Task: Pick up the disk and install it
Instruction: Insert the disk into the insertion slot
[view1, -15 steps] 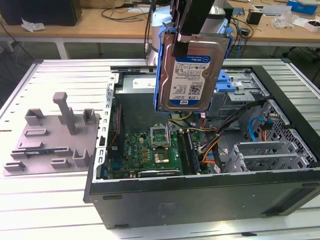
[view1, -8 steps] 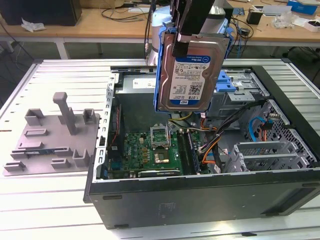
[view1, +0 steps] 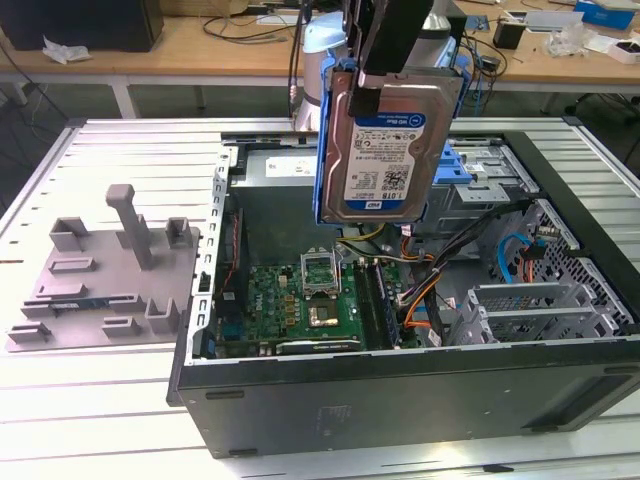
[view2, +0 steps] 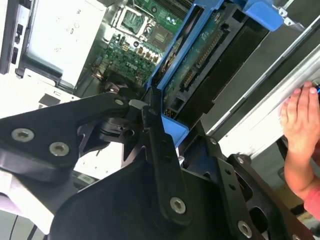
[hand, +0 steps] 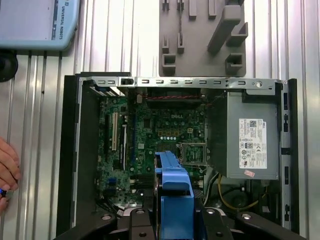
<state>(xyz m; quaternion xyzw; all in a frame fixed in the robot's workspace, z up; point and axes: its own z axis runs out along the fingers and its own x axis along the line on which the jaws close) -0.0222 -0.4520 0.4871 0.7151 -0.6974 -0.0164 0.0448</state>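
Gripper (view1: 392, 80) clamped on disk (view1: 388, 150) top edge, pinching blue frame. Disk hangs upright above open case (view1: 400, 405), over motherboard (view1: 300, 300). Held high, probably to clear walls. Cage (view1: 480, 175) just toward exterior view's right. Not yet seated.

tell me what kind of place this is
Likely a robotics lab or workshop: an open computer case sits on a slatted metal table, the gripper holds a disk above it, and wooden benches strewn with cables stand behind.
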